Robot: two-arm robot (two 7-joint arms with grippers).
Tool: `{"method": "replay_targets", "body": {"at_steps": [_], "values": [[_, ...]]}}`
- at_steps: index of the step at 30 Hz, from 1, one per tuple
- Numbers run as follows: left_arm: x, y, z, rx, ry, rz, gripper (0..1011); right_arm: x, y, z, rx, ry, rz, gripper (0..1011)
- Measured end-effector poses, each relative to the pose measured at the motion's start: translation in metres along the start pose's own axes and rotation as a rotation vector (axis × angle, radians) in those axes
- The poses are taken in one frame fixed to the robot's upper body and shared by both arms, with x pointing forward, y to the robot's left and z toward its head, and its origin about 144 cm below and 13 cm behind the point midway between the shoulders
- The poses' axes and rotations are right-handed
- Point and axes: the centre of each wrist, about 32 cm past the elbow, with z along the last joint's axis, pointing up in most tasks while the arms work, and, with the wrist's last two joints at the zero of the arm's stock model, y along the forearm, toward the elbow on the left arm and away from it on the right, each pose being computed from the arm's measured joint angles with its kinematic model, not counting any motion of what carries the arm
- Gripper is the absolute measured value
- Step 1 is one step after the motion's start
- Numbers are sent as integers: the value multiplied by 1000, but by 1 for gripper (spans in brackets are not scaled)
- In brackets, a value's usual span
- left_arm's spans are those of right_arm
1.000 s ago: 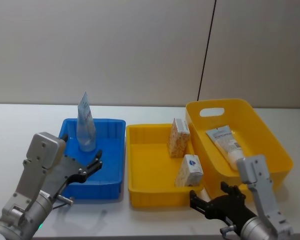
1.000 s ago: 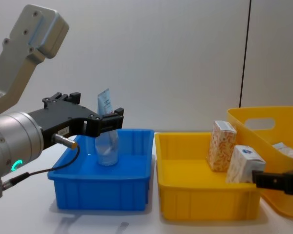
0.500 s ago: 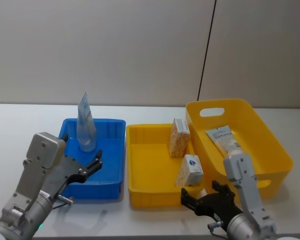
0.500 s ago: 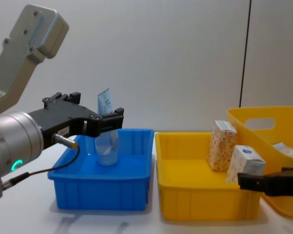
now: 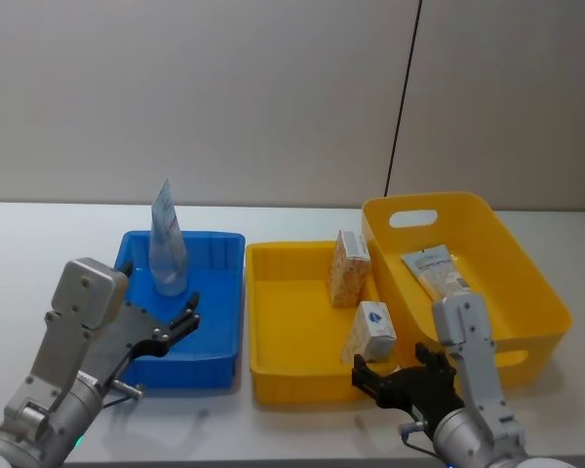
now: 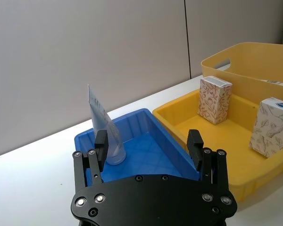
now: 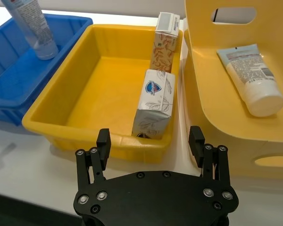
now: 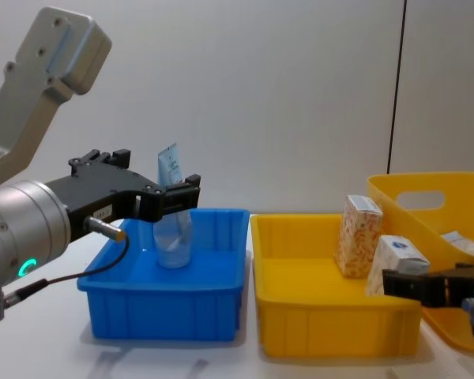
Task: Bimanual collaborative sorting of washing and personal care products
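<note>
Right end effector closer, open-fingered, just short of white-blue carton.

White table, blue bin, low yellow tray beside it, seemingly touching, tall yellow basket

A pale-blue squeeze tube stands cap-down, crimped end up, in the blue bin. In the low yellow tray, an orange-speckled carton stands upright at the far right side, a white-blue carton just nearer. A second tube lies flat in the tall yellow bin.
</note>
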Motion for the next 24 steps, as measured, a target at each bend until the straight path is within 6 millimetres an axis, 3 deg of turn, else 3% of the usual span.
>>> {"method": "replay_targets", "body": {"at_steps": [24], "values": [[0, 0, 0, 0, 0, 0, 1001, -9, 26, 3, 13, 3, -58, 1002]]}}
